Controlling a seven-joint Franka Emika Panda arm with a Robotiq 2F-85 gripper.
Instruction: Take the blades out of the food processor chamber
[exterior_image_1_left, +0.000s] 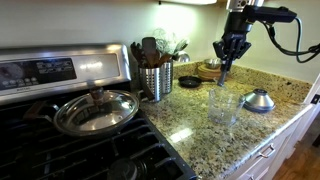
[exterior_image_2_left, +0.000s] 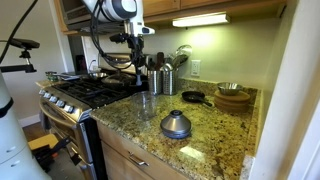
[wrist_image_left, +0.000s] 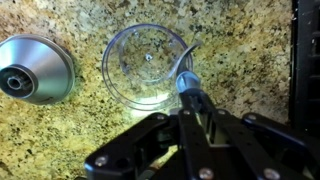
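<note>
The gripper (wrist_image_left: 197, 108) is clamped on the top of the blades (wrist_image_left: 189, 84), fingers nearly together, holding the grey spindle upright. In an exterior view the spindle hangs just above the rim of the chamber (exterior_image_1_left: 222, 106), apart from it. The chamber stands upright on the granite counter (wrist_image_left: 250, 40), with a silver dome (wrist_image_left: 35, 70) near it.
</note>
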